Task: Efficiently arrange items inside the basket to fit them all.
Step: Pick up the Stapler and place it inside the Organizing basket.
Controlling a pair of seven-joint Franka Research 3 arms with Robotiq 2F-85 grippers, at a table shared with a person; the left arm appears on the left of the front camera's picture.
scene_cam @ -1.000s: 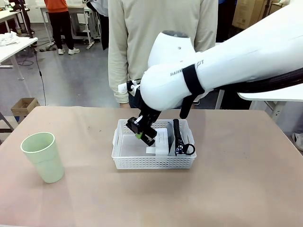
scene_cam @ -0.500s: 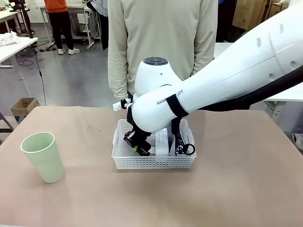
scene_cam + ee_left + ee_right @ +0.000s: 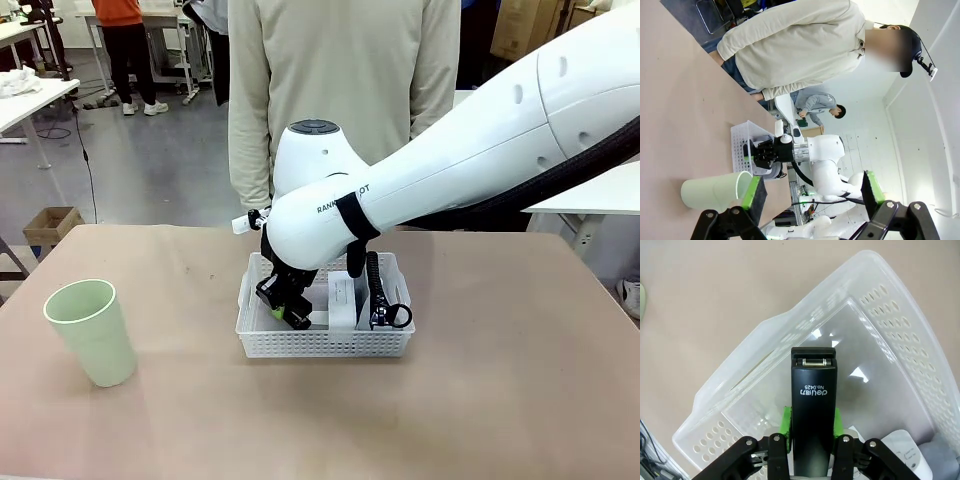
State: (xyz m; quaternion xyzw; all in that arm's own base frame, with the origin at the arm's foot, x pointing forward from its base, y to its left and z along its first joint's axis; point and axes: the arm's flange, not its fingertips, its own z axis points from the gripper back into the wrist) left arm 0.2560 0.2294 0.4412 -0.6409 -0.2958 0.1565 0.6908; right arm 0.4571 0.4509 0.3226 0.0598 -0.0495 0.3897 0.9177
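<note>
Inside basket [image 3: 325, 346] left end, right tool [image 3: 289, 314] lower than before, clamped on black slab [image 3: 813, 432].

Behind the brown tabletop [image 3: 500, 420] lies a grey floor [image 3: 150, 170], with a small cardboard box [image 3: 50, 225] on it at the left. At far left stand white work tables [image 3: 30, 95] (another white table [image 3: 585, 203] juts in at right), and brown cartons [image 3: 525, 30] sit top right.

Right gripper [image 3: 812, 424]: clamped on the small black slab [image 3: 813, 400], green pads [image 3: 786, 421] against its long sides.
Slab: projects ahead of the jaws, printed "deli No.0425".
Basket [image 3: 900, 325]: bare floor beyond the jaws.
White box [image 3: 905, 451]: right of the jaws.
</note>
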